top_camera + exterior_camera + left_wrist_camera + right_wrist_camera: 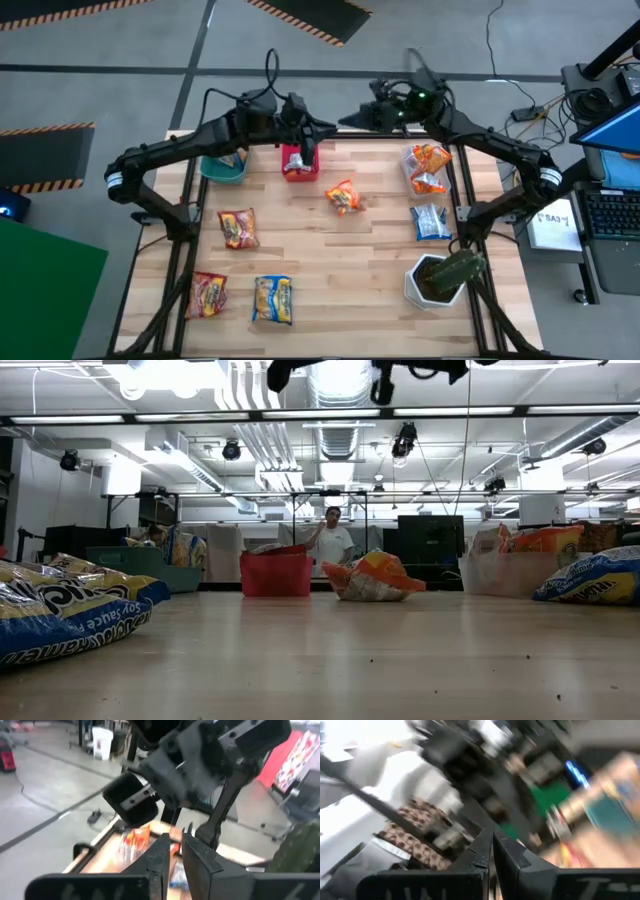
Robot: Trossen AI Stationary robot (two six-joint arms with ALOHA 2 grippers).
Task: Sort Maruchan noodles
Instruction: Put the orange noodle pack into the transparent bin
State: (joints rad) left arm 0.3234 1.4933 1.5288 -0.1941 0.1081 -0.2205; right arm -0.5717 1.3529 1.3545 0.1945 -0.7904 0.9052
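Observation:
Ramen packets lie flat on the wooden table: an orange one [342, 197] [372, 578] mid-table, a red one [238, 228], another red one [208, 295], a yellow-and-blue one [272, 299] [60, 610] and a silver-and-blue one [430, 221]. Orange packets sit in a clear bin [428, 168]. My left gripper [303, 143] [175, 851] hovers above the red bin [300, 165], open by a narrow gap and empty. My right gripper [362, 117] [492, 851] hangs shut and empty over the far edge.
A teal bin [222, 166] stands left of the red bin [275, 573] at the far edge. A white pot with a green plant [440, 278] fills the near right corner. A person [332, 540] stands in the room behind the table.

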